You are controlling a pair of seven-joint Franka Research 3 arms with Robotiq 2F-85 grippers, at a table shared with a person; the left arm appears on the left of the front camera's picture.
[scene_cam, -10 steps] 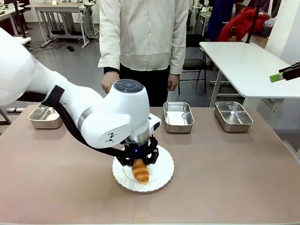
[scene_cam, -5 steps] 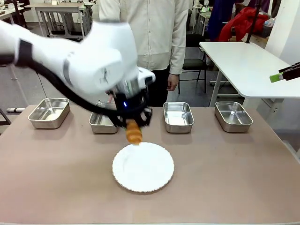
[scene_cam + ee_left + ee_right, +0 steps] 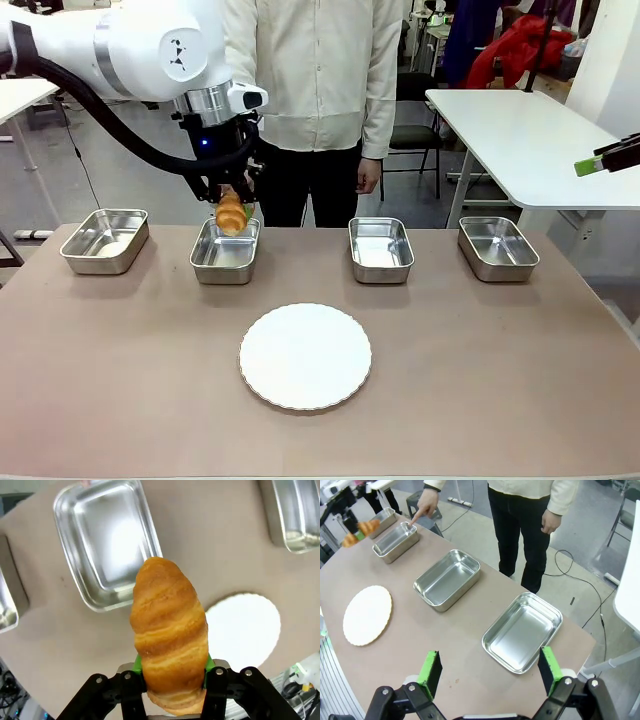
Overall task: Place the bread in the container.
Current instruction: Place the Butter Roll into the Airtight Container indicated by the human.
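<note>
Front view had a round white plate [image 3: 305, 357] nearest, lying bare on the brown table [image 3: 500, 370] in the middle. Beyond it four steel pans stood in a row across the far side. The left gripper [image 3: 231, 212] hung in the air above the second pan from the left, the container [image 3: 225, 254], with its fingers clamped on the bread [image 3: 231, 213], a golden-brown croissant held clear of the pan. A person in a cream top [image 3: 310, 70] stood behind the table.

Left wrist view looked down past the green pads [image 3: 137, 664], which pressed the croissant's lower end from both sides; its ridged body rose up the middle of the picture. Below it lay the container [image 3: 110, 540], bare inside, with the plate [image 3: 245, 630] off to one side and parts of two other pans at the edges.

Right wrist view showed the right gripper [image 3: 490, 671] with its fingers spread wide and nothing between them, high above the table's right end. Two pans lay close beneath it. Farther off, the person's hand [image 3: 422, 505] pointed a finger at the rim of the container [image 3: 396, 542], and the croissant [image 3: 360, 531] hung just beside it.
</note>
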